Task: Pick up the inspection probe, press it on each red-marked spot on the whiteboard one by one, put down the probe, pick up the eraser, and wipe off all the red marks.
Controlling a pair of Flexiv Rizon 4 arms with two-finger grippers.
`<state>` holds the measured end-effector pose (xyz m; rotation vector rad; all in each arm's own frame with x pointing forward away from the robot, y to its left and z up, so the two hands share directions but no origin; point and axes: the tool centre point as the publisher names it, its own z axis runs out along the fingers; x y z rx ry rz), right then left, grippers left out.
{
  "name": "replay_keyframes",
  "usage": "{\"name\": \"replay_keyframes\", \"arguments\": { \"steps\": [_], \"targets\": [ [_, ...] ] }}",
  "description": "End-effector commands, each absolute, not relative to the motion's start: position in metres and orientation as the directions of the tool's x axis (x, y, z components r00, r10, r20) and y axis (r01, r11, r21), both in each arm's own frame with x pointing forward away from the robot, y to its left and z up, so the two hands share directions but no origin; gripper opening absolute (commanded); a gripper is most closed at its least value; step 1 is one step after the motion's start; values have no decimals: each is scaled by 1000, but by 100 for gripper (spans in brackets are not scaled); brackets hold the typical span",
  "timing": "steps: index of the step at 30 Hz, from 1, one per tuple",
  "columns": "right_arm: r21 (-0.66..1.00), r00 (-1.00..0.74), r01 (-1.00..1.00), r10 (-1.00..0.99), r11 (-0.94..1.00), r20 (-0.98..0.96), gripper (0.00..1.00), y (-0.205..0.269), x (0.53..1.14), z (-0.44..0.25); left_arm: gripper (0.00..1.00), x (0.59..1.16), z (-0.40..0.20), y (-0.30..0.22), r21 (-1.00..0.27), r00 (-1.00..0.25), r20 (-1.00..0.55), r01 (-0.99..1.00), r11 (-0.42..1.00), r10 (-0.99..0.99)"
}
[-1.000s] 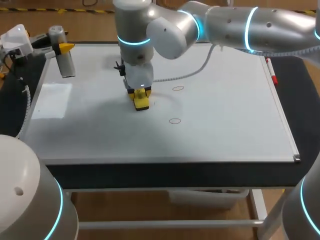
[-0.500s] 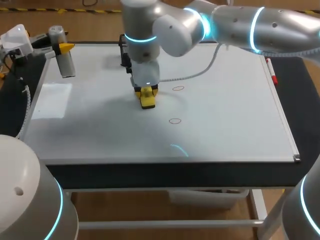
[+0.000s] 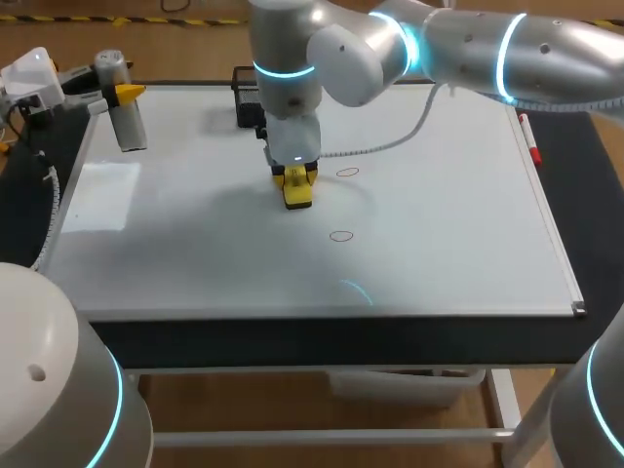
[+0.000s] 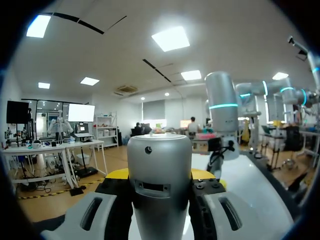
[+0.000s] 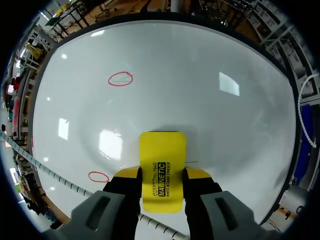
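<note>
Glossy smooth whiteboard (image 3: 439,244) w/ light reflections, matt yellow plastic-looking eraser (image 5: 162,160), satin silver metal-look probe (image 4: 160,170), glossy silver right arm (image 3: 468,44).

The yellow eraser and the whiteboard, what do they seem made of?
Eraser: probably moulded plastic, smooth matt yellow, with print on its even top. Whiteboard: glossy coated panel, perhaps painted steel or melamine; bright light patches reflect off it.

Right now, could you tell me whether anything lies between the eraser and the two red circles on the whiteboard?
Nothing visible does. The eraser in the right hand is over bare whiteboard, and open board runs to the red circle ahead and the red circle beside the hand.
</note>
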<state>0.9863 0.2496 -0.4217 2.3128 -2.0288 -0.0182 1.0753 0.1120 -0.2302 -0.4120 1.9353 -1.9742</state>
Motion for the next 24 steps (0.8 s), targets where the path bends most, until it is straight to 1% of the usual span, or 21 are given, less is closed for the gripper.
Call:
{"name": "replay_keyframes", "arguments": {
  "steps": [1, 17, 24],
  "targets": [
    [59, 142, -988, -989, -139, 36, 0, 243, 991, -410, 0, 1075, -229, 112, -999, -898, -34, 42, -9, -440],
    [60, 141, -988, -989, -139, 35, 0, 226, 1017, -388, 0, 1075, -229, 112, -999, -898, -34, 42, -9, -440],
    [47, 105, -994, -994, -103, 33, 0, 198, 1035, -379, 0, 1075, -229, 112, -999, -898, -34, 42, -9, -440]
  ]
}}
